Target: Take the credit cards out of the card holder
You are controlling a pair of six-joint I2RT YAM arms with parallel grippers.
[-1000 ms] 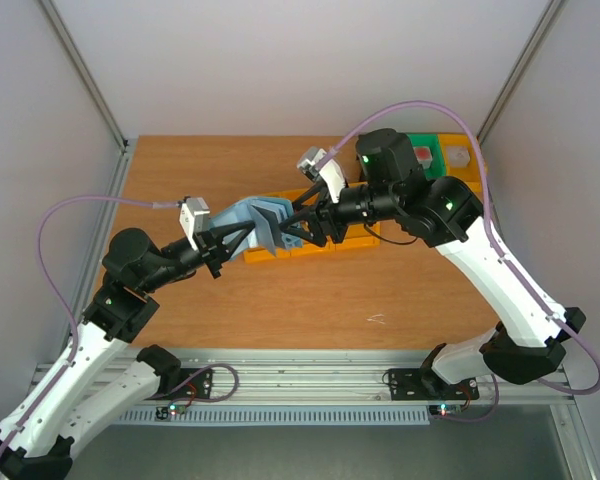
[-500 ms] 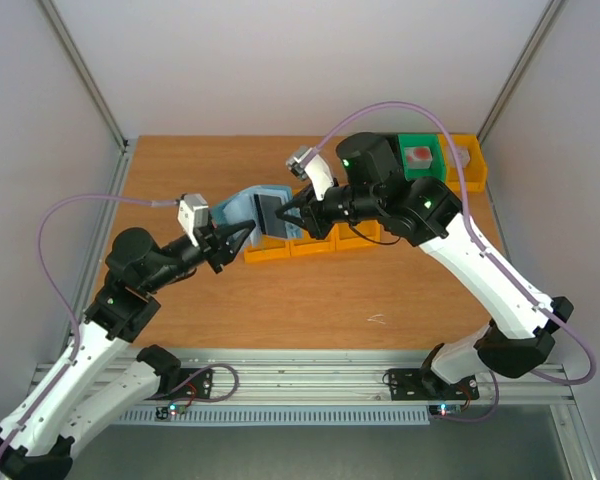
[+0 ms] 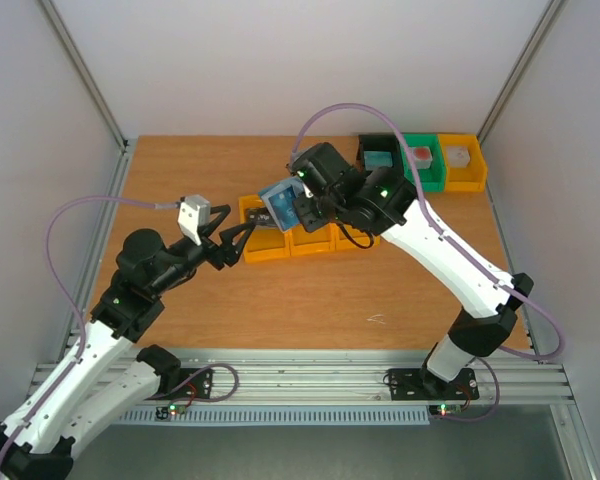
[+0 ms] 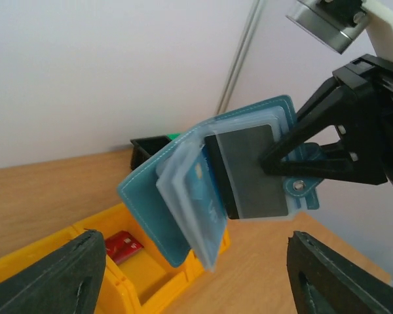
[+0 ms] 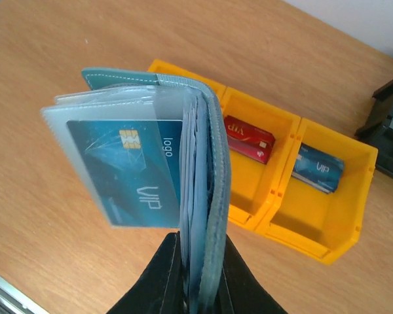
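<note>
Clamping the card holder (image 5: 206, 163) by its folded edge with the right gripper (image 5: 200, 261), fingers pressed together on it, and holding it in the air over the row of yellow bins (image 5: 346, 216), midway along the far half of the table (image 3: 280, 310). Keeping the left gripper (image 4: 195, 239) spread wide and empty, just short of the fanned clear sleeves (image 4: 183, 216), on the side of the table's left edge. Two cards to get out yet, by the look of it: a blue card (image 5: 134, 170) in the outermost sleeve and a dark grey card (image 4: 249, 173) further in. Already down in three of the bins: a black card, a red card (image 5: 249, 139) and a second blue card (image 5: 318, 169). Likely trouble: closing on a floppy sleeve together with its card, and so tugging the whole holder against a narrow one-edge pinch, twisting it or pulling it free to drop onto the bins. Equally possible: catching two sleeves at once, or only a slippery corner, and losing the card halfway out, to land outside any bin. Also worth minding: little room between the two wrists, hence a risk of knocking fingers together on the approach. Impossible to judge from here the depth of either card in its sleeve, and thus the pull needed.
</note>
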